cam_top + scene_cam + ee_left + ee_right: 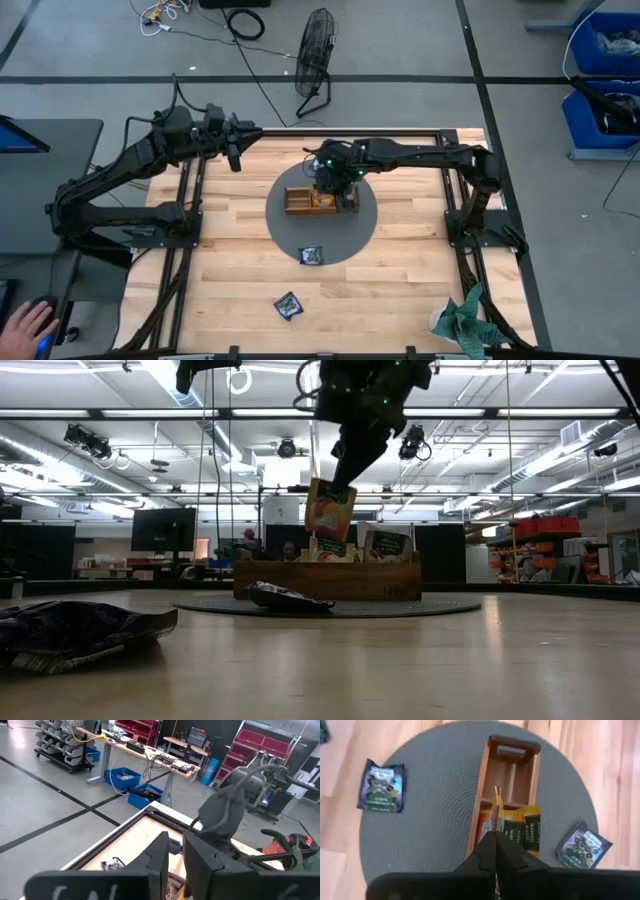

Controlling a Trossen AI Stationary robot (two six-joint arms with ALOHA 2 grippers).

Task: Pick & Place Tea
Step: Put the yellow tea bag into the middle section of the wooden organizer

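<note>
At the near edge of the wooden surface (pixel 400 290), in the low view, a dark blue sachet (pixel 75 630) lies flat and crumpled; the high view shows it on bare wood, well apart from the round grey mat (pixel 285 230). Farther in, a second dark sachet (pixel 311 255) lies on the mat's near part, just in front of the wooden tray (pixel 330 582), and the right wrist view shows a third dark sachet (pixel 583 846) on the mat beside the tray. The tray stands near the middle of the mat. Yellow and orange sachets (pixel 525 832) labelled mango stand upright in one of its compartments, while the compartment beyond them shows bare wood. Directly above the tray, the right pincer (pixel 347 472) hangs closed on the top edge of an orange sachet (pixel 330 510), which dangles in the air above the standing ones, clear of the tray's rim. Beyond, at the surface's far left corner, the left pincer (pixel 234 158) hangs raised off the wood, its fingers (pixel 159 854) close together with a thin gap, holding nothing. A standing fan (pixel 316 45) sits on the floor behind.
</note>
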